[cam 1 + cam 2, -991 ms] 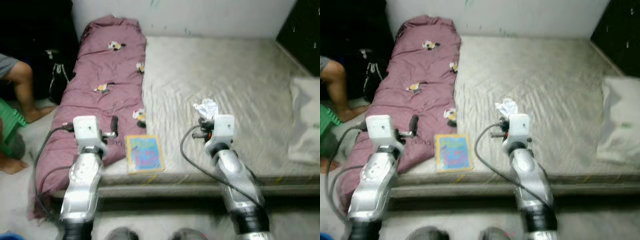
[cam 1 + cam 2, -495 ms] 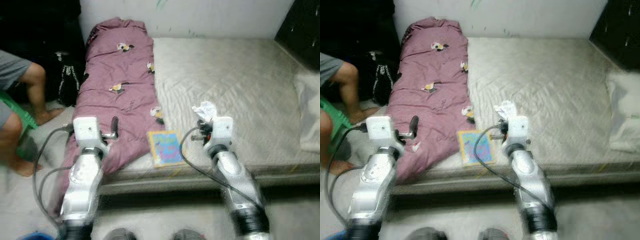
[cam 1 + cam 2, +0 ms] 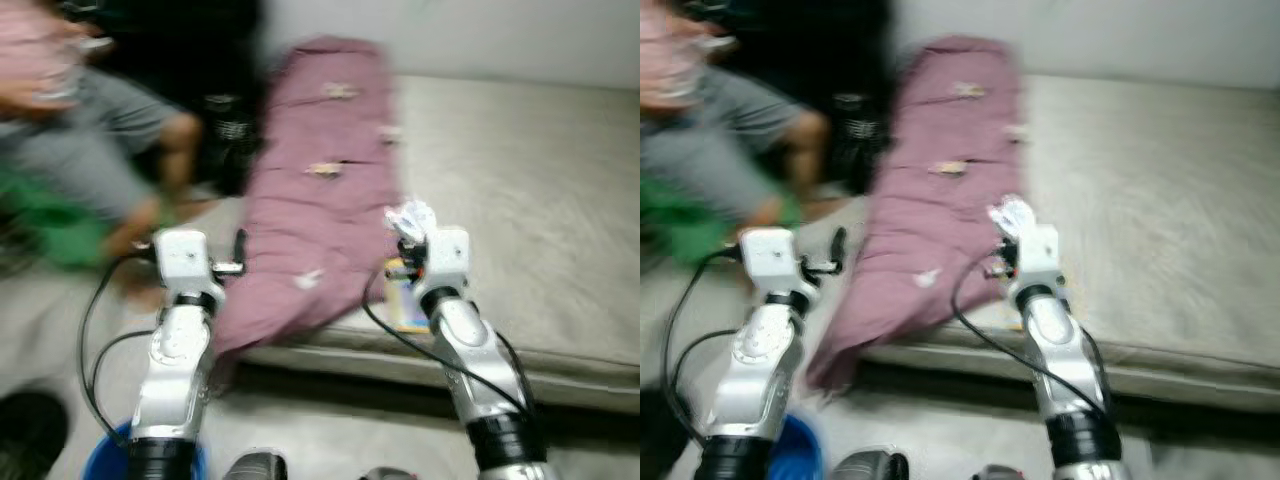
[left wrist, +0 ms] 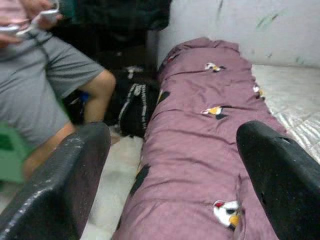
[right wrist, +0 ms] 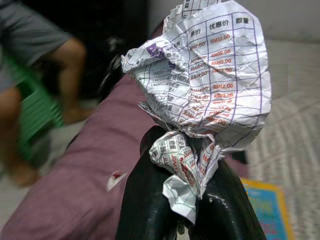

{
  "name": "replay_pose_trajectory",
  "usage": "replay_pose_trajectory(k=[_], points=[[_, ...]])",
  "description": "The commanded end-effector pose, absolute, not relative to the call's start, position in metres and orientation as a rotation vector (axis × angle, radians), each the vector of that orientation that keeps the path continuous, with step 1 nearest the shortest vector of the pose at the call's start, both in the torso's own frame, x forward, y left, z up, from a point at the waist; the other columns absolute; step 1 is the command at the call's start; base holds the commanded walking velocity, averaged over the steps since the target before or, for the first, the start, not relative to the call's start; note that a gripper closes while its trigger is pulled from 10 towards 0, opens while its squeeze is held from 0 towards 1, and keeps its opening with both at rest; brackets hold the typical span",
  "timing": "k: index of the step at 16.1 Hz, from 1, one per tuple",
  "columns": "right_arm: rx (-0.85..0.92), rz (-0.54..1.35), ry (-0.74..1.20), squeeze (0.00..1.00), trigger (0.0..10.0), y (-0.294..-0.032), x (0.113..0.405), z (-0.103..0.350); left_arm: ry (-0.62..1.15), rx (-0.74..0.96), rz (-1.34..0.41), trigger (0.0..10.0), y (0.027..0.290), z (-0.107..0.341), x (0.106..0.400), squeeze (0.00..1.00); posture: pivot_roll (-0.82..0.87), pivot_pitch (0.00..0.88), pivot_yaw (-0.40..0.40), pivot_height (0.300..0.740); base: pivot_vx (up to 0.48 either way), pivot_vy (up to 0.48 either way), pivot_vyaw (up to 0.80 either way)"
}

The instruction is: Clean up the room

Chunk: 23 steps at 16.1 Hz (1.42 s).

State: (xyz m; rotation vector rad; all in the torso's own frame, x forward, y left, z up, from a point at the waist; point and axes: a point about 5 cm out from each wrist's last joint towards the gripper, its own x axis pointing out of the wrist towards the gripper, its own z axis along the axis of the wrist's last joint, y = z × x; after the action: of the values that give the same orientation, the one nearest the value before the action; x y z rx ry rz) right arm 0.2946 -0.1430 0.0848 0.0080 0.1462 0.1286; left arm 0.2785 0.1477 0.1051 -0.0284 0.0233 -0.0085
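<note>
Beside the bed (image 3: 520, 180), the view has swung left, bringing a blue bin (image 3: 100, 462) underfoot. Right end effector (image 5: 192, 165) grips crumpled paper (image 5: 210, 85); left end effector (image 4: 170, 165) gapes wide. Disposal looks near.

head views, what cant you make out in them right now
- Book on the mattress: mostly hidden behind the right gripper; cover blurred.
- Crumpled paper: a white blob in the head views; print readable in the right wrist view.
- Person: smeared by camera motion, cut off by the top edge.
- Blue container: cut off by the bottom edge, behind the left arm.
</note>
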Motion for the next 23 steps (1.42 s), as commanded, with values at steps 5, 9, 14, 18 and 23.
replay_pose_trajectory(k=[5,9,14,18,23], points=[[0.011,0.146,0.149,0.00,10.0,-0.1403,0.2963,0.0862,0.020,-0.013,-0.002,10.0,0.1506,0.1064,0.2788,0.00,-0.02,0.000,-0.026,0.740,0.000,0.000,0.80],[0.015,0.151,0.152,0.00,10.0,-0.1387,0.2956,0.0853,0.018,-0.015,-0.005,10.0,0.1508,0.1066,0.2782,0.00,-0.02,0.000,-0.022,0.740,0.000,0.000,0.80],[0.019,0.157,0.157,0.00,10.0,-0.1373,0.2943,0.0835,0.015,-0.007,-0.021,10.0,0.1489,0.1069,0.2779,0.00,-0.02,0.000,-0.020,0.740,0.000,0.000,0.80],[0.019,0.166,0.161,0.00,10.0,-0.1368,0.2939,0.0830,0.017,-0.009,-0.031,10.0,0.1482,0.1067,0.2774,0.00,-0.02,0.000,-0.023,0.740,0.000,0.000,0.80],[0.018,0.171,0.163,0.00,10.0,-0.1368,0.2936,0.0825,0.013,-0.024,-0.058,10.0,0.1461,0.1074,0.2767,0.00,-0.02,0.000,-0.024,0.740,0.000,0.000,0.78]])
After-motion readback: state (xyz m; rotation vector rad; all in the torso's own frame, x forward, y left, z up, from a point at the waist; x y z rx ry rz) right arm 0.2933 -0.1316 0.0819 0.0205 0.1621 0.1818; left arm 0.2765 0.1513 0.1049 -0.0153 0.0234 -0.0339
